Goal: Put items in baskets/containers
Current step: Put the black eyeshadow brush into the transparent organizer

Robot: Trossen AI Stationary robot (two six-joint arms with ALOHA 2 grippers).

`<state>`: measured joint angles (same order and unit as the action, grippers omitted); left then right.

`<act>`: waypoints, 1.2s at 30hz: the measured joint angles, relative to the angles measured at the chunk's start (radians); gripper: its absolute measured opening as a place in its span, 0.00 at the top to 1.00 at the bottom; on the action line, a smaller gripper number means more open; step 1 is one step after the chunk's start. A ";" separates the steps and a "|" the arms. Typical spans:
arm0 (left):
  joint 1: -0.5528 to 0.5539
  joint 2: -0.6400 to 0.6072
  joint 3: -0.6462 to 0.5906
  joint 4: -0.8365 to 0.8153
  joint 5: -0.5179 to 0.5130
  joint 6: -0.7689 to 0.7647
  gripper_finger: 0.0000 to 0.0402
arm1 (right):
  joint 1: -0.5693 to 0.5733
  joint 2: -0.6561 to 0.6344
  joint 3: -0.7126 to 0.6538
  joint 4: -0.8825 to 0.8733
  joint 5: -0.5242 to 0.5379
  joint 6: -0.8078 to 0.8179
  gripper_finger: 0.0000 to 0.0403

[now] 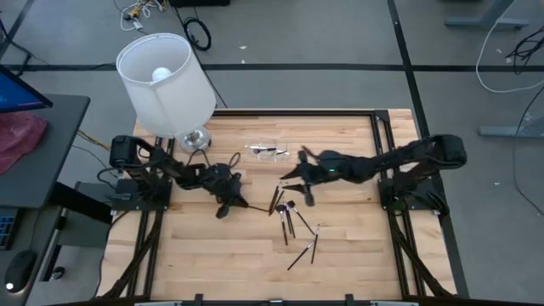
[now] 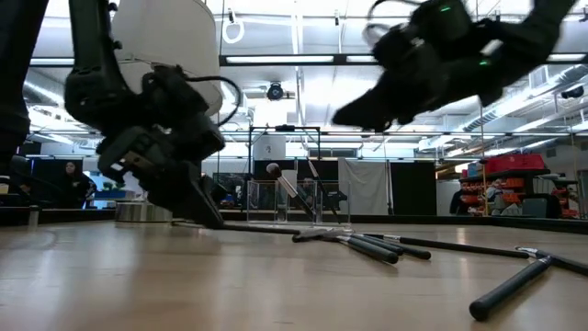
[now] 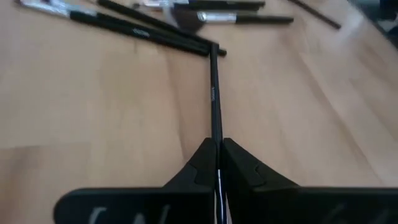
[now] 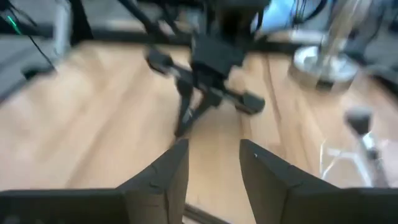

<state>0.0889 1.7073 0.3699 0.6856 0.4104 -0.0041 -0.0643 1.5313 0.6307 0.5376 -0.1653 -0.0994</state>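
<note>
while the left end effector [image 3: 217, 163] pinches one brush [image 3: 214, 93], the right end effector [image 4: 214, 163] hangs open, empty.

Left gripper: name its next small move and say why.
Probably open, to let go. The left gripper is shut on a thin dark makeup brush that lies flat on the wooden table, and the small clear plastic container stands farther back.

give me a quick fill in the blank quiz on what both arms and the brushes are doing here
1. The left tool is shut on one thin dark makeup brush lying on the ____ table.
2. The right tool hangs above the table with its fingers ____.
3. The white-shaded lamp stands nearest the ____ arm.
4. The small clear plastic container lies ____ the two arms.

Missing words: wooden; open; left; between
</note>
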 joint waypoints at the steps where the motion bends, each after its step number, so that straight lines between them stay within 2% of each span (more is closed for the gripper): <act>1: -0.005 0.000 0.027 -0.055 -0.003 0.011 0.97 | -0.001 0.034 0.034 -0.035 0.001 -0.006 0.64; 5: -0.013 -0.001 0.133 -0.233 -0.035 0.045 0.96 | 0.004 0.192 0.154 -0.060 0.000 0.016 0.64; 9: -0.015 -0.001 0.219 -0.344 -0.047 0.097 0.96 | 0.010 0.334 0.255 -0.097 -0.002 0.015 0.64; 13: -0.015 -0.002 0.261 -0.424 -0.082 0.105 0.98 | 0.011 0.412 0.338 -0.224 -0.016 0.065 0.64; 19: -0.015 -0.002 0.266 -0.425 -0.112 0.154 0.97 | 0.030 0.462 0.386 -0.233 -0.046 0.066 0.64; 24: -0.015 -0.004 0.266 -0.430 -0.141 0.150 0.99 | 0.042 0.462 0.393 -0.234 -0.071 0.139 0.64; 29: -0.015 -0.004 0.267 -0.423 -0.142 0.146 0.98 | 0.071 0.462 0.393 -0.237 -0.070 0.105 0.64; 36: -0.016 -0.015 0.268 -0.377 -0.116 0.038 0.93 | 0.082 0.462 0.393 -0.240 -0.024 0.101 0.64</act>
<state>0.0734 1.6920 0.6380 0.3090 0.2947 0.0335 0.0178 1.9938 1.0237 0.2977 -0.1898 0.0012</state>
